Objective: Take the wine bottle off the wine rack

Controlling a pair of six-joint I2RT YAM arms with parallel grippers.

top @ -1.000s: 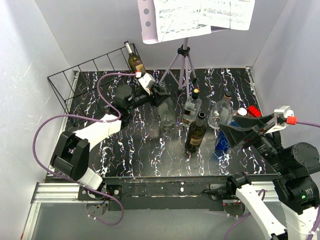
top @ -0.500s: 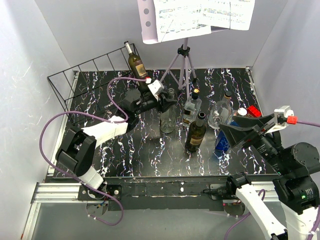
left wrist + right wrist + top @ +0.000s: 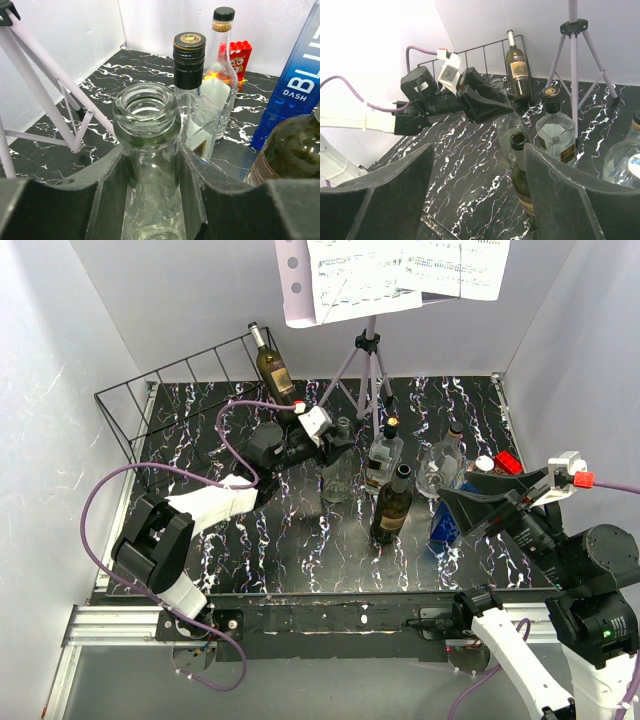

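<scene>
From above, the wine bottle stands upright at the right end of the wine rack. The left gripper sits on a clear bottle nearby.

The left wrist view shows its fingers clamped on that bottle's neck.

In the right wrist view, the right gripper is spread wide and holds nothing, well apart from the rack.
</scene>
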